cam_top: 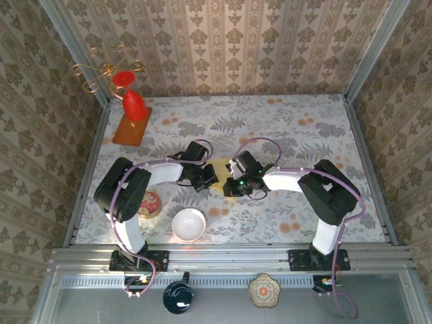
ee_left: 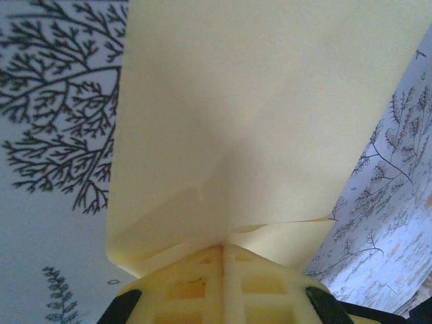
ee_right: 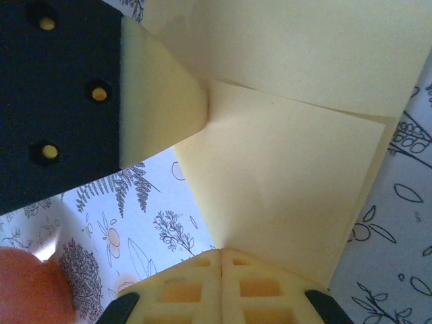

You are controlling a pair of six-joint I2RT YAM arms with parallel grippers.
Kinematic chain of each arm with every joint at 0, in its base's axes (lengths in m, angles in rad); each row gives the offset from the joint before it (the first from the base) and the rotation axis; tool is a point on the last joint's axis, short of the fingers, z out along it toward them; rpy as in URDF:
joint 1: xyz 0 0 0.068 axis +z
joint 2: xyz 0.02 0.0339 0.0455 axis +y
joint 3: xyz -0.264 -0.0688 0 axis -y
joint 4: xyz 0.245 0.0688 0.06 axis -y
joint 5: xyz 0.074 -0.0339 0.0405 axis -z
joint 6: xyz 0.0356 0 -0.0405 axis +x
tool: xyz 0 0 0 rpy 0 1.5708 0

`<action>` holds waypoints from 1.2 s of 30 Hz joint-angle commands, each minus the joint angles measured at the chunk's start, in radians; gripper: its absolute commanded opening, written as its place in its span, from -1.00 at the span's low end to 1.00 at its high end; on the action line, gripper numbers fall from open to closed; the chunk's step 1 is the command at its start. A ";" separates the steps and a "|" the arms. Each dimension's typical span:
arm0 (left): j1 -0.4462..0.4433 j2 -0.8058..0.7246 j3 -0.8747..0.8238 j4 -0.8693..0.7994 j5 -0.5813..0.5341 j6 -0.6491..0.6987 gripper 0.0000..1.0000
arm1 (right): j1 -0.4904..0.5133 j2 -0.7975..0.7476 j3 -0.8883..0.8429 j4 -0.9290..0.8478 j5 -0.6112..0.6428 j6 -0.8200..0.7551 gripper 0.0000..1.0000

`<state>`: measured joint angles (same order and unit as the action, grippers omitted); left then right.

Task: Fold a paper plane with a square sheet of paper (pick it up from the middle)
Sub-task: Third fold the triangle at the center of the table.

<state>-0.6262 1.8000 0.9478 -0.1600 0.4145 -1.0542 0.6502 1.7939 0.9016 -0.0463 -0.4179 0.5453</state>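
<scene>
One white bowl (cam_top: 188,224), near edge of the table (cam_top: 304,135), left of centre. Left gripper (cam_top: 204,177): jaws pressed together, pinching the left side of the pale yellow sheet of paper (cam_top: 221,171). Sheet: mid-table, creased, partly folded. Right gripper (cam_top: 234,181): jaws pressed together, pinching its right side.

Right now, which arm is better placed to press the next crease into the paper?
Probably right: the folded flap lies straight before the right tool; the left tool, shut on the sheet, can anchor it.
</scene>
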 commanded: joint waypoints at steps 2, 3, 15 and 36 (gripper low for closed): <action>0.003 0.050 -0.009 -0.085 -0.045 0.022 -0.91 | -0.004 0.018 -0.006 -0.034 0.036 -0.023 -0.84; 0.003 0.050 -0.009 -0.085 -0.045 0.022 -0.91 | -0.004 0.019 -0.007 -0.036 0.037 -0.022 -0.84; 0.006 0.053 0.007 -0.102 -0.045 0.044 -0.91 | -0.007 0.038 -0.014 -0.050 0.054 -0.021 -0.85; -0.028 -0.098 -0.033 0.062 0.024 0.205 -0.83 | -0.012 0.093 0.026 -0.153 0.007 -0.004 -0.87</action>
<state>-0.6399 1.6993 0.9470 -0.1249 0.4088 -0.8627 0.6388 1.8294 0.9371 -0.0971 -0.4408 0.5465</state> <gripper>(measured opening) 0.087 0.068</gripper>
